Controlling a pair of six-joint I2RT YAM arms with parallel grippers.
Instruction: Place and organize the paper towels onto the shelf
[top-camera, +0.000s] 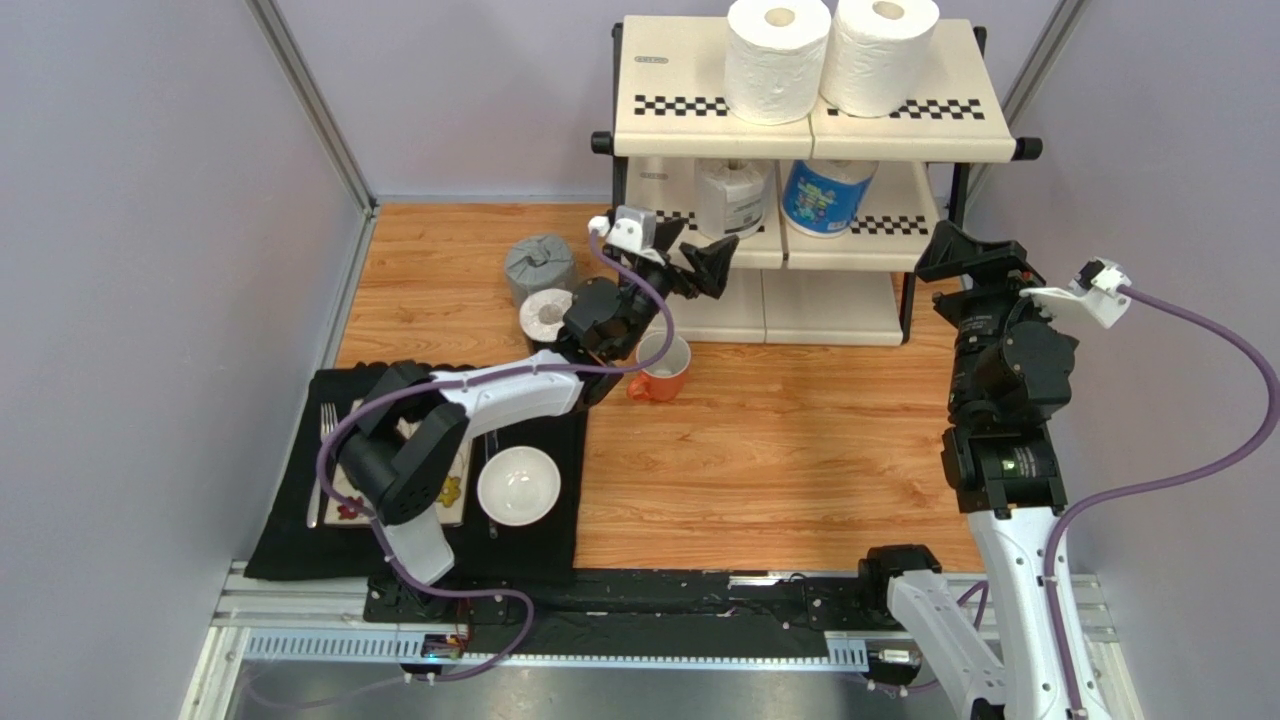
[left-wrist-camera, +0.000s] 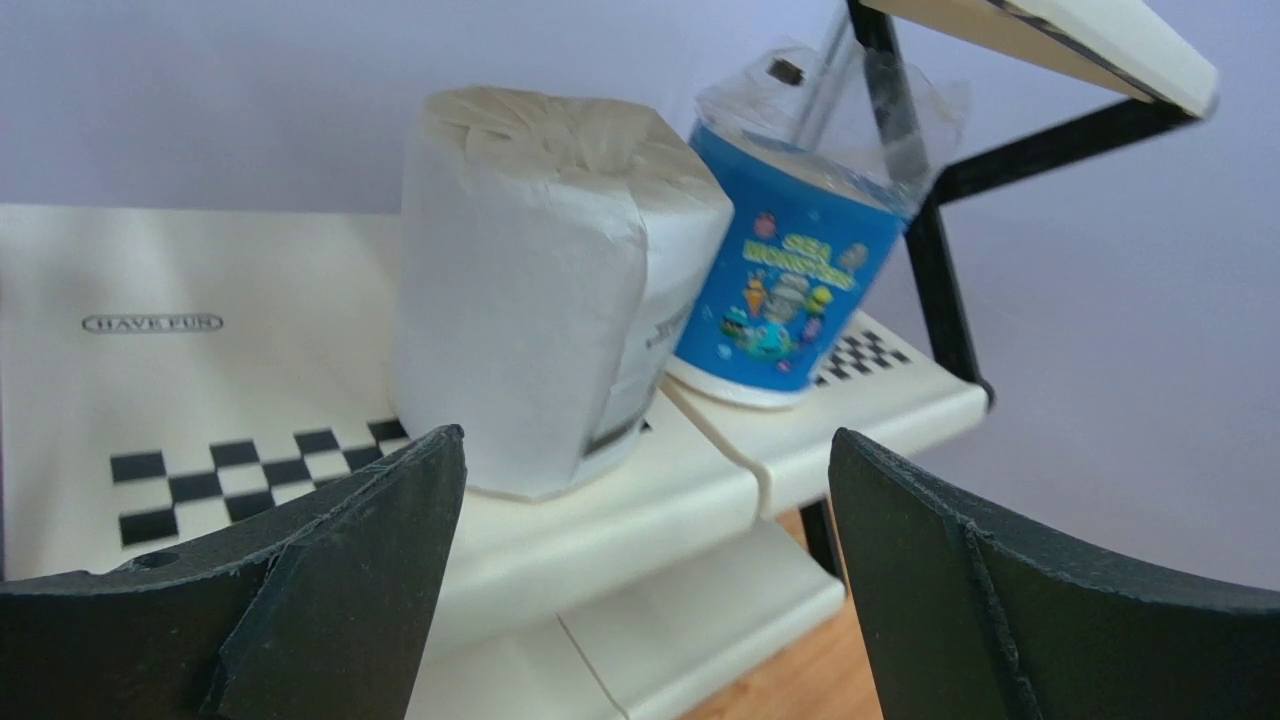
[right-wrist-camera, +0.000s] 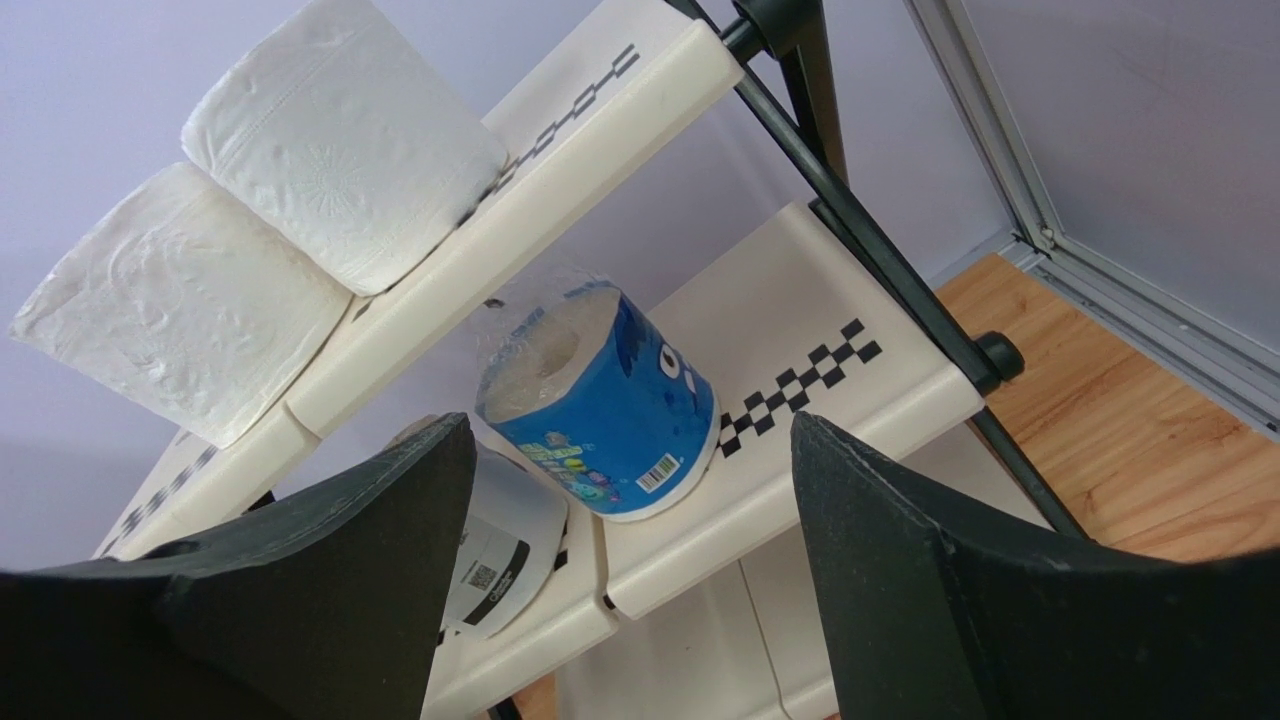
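Surveying from above: shelf (top-camera: 842, 128) at the far end of the wooden table (top-camera: 812, 450), against the back wall, right posts close to the right side panel; open wood in front of it. On the top tier, left white roll (top-camera: 777, 57) and right white roll (top-camera: 879, 53), side by side, close to the front edge. On the middle tier, clear-wrapped roll (top-camera: 732, 195) just beside blue roll (top-camera: 825, 195), both partly hidden under the top panel; bare panel left of them. Bottom tier largely hidden under the tiers above. Left gripper (top-camera: 703, 258) just before the middle tier's front edge, jaws spread wide, holding nothing. Right gripper (top-camera: 954, 248) near the shelf's right post, jaws apart, likewise empty. On the table, off the shelf: grey roll (top-camera: 538, 267) and just beside it a further roll (top-camera: 546, 315), partly covered by the left arm, wrapper colour hard to make out. Orange mug (top-camera: 661, 371) partly hidden by the same arm. White bowl (top-camera: 519, 485) on black mat (top-camera: 293, 525), near left.
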